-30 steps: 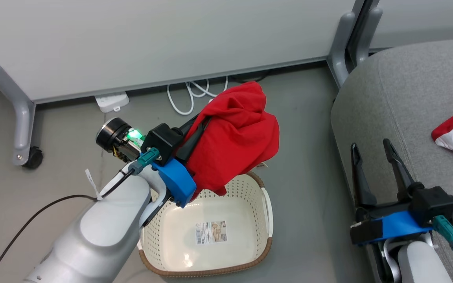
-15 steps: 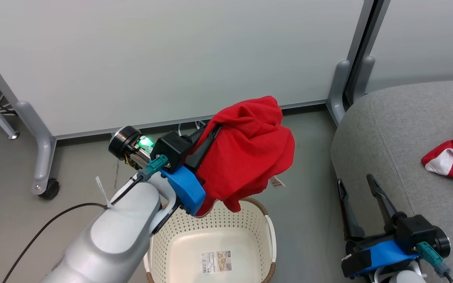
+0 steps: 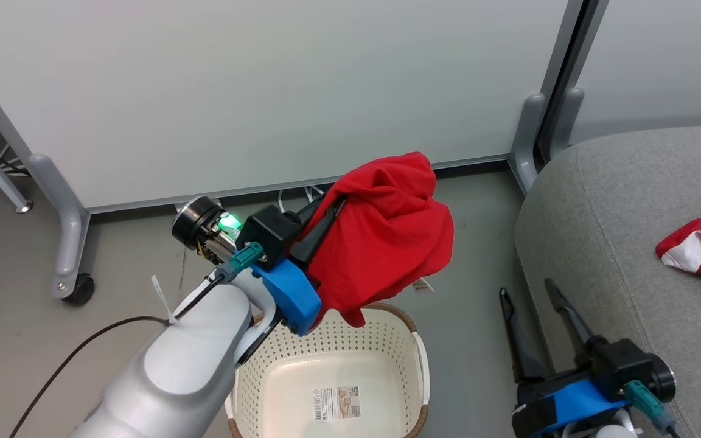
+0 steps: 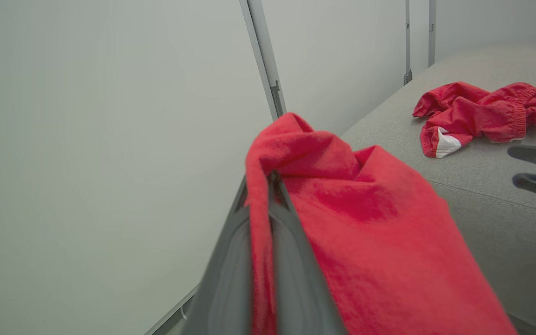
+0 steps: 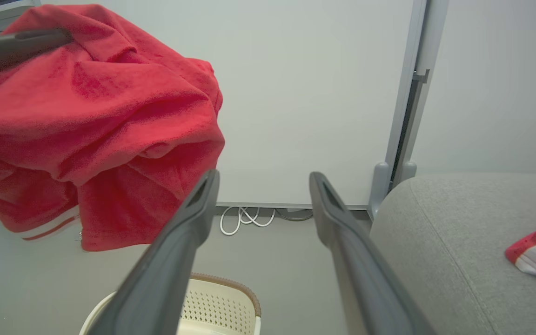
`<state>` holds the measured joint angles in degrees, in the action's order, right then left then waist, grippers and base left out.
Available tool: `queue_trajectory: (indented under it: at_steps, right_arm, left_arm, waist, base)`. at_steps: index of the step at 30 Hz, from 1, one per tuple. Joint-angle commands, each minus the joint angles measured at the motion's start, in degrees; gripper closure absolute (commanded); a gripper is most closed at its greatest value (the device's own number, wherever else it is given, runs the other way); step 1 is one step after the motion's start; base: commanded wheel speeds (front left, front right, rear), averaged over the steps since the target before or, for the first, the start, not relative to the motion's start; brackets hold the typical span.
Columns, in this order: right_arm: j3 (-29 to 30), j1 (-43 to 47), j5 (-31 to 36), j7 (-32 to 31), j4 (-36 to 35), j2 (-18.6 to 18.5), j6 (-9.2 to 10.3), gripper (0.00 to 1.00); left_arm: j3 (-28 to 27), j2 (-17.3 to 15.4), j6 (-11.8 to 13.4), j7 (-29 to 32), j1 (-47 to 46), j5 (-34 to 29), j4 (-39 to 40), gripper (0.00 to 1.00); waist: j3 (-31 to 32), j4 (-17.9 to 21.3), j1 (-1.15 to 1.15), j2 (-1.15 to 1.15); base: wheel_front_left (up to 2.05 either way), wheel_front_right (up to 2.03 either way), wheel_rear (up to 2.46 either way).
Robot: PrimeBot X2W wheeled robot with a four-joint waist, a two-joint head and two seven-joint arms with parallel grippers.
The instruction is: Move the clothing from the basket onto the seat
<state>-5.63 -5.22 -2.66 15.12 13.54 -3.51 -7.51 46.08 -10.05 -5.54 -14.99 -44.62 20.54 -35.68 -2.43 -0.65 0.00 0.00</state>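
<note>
Centre left of the head view: red garment (image 3: 387,237) is pinched by a thin fold in the closed left gripper (image 3: 335,204), hung above the laundry basket (image 3: 414,356) at bottom centre; lower right, right gripper (image 3: 527,288) is spread, nothing held; right edge, seat (image 3: 618,201), well apart. Risks judged: fold slipped mid-transfer; trailing hem snagged on the right gripper.

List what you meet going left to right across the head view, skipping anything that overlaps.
wheel → hanging red garment → right hand → red-and-white garment
</note>
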Motion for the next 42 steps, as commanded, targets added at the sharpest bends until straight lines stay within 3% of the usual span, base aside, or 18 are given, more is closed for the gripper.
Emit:
queue_trajectory:
  at_steps: [1,25,42]
  right_arm:
    - [-0.9,0.7,-0.3,0.0,0.2,0.2,0.04,0.0]
    - [-19.2,-5.6,-3.6,0.0,3.7,0.5,0.04,0.0]
    - [-26.5,-13.3,-8.5,0.0,7.9,0.7,0.04,0.0]
  left_arm:
    - [-0.6,0.1,0.0,-0.3,-0.2,-0.4,0.1,1.0]
    - [-1.8,2.1,-0.8,-0.3,-1.5,-2.3,-0.4,1.0]
    - [-2.1,3.1,-1.5,-0.3,-2.1,-3.6,-0.5,1.0]
  waist:
    - [-0.2,-0.1,0.0,0.0]
    - [-2.8,-1.1,0.0,0.0]
    - [-4.3,-2.0,0.0,0.0]
  base:
    - [0.0,0.0,0.0]
    - [0.0,0.0,0.0]
    - [0.0,0.0,0.0]
